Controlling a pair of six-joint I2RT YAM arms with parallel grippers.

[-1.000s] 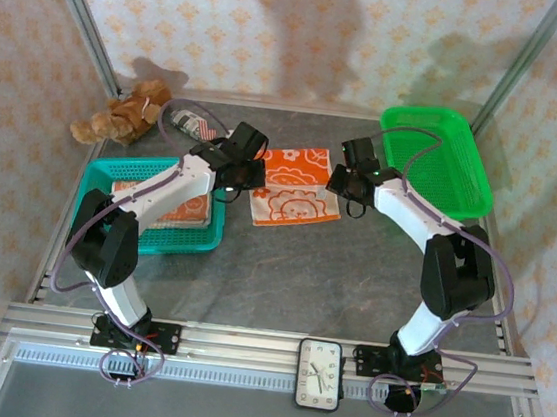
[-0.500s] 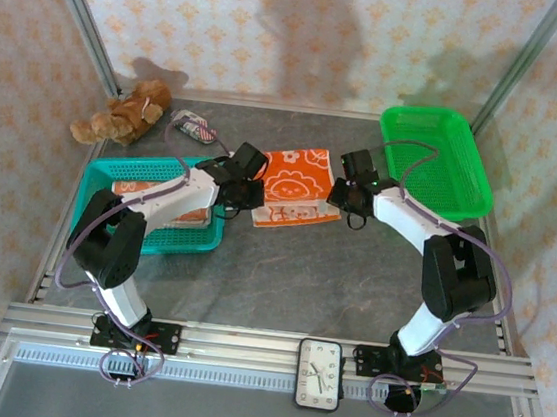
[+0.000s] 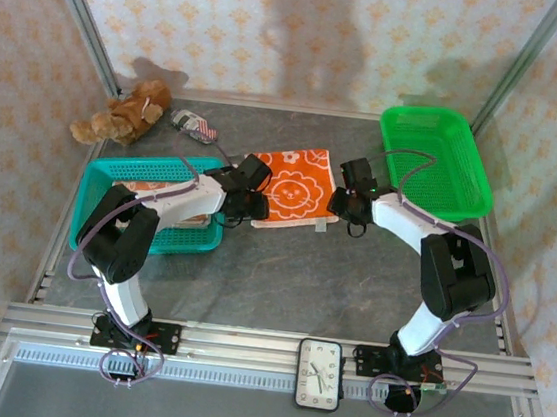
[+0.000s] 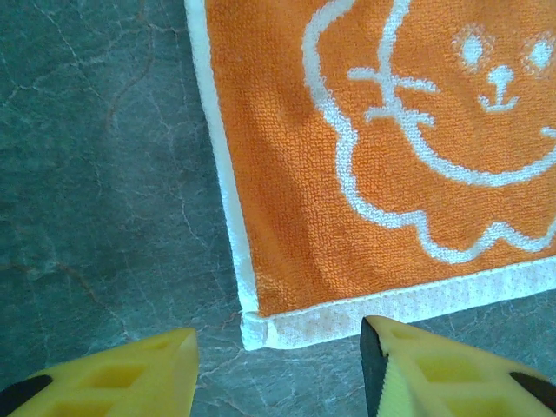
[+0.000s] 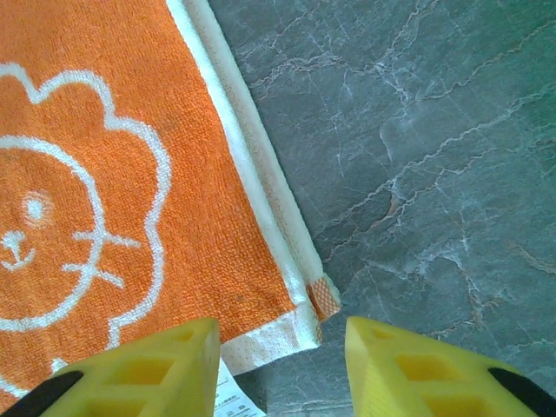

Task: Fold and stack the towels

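Observation:
An orange towel (image 3: 295,188) with a white lion outline lies folded flat on the grey table between my two arms. My left gripper (image 3: 250,204) hovers at its near left corner; in the left wrist view the yellow fingers (image 4: 130,380) stand apart on either side of the towel's (image 4: 382,156) white-hemmed corner, open and holding nothing. My right gripper (image 3: 345,207) sits at the near right corner, open too, its gap (image 5: 282,365) just below the towel's (image 5: 104,200) corner. More towels (image 3: 138,190) lie in the teal basket.
The teal basket (image 3: 108,171) stands at the left, partly under my left arm. A green basket (image 3: 434,164) sits at the back right. A brown teddy bear (image 3: 121,116) and a small striped shoe (image 3: 195,126) lie at the back left. A clock (image 3: 320,374) rests on the front rail.
Both grippers carried the towel's edge over and down toward the near side, folding it in half. Both then opened and let go of the corners.

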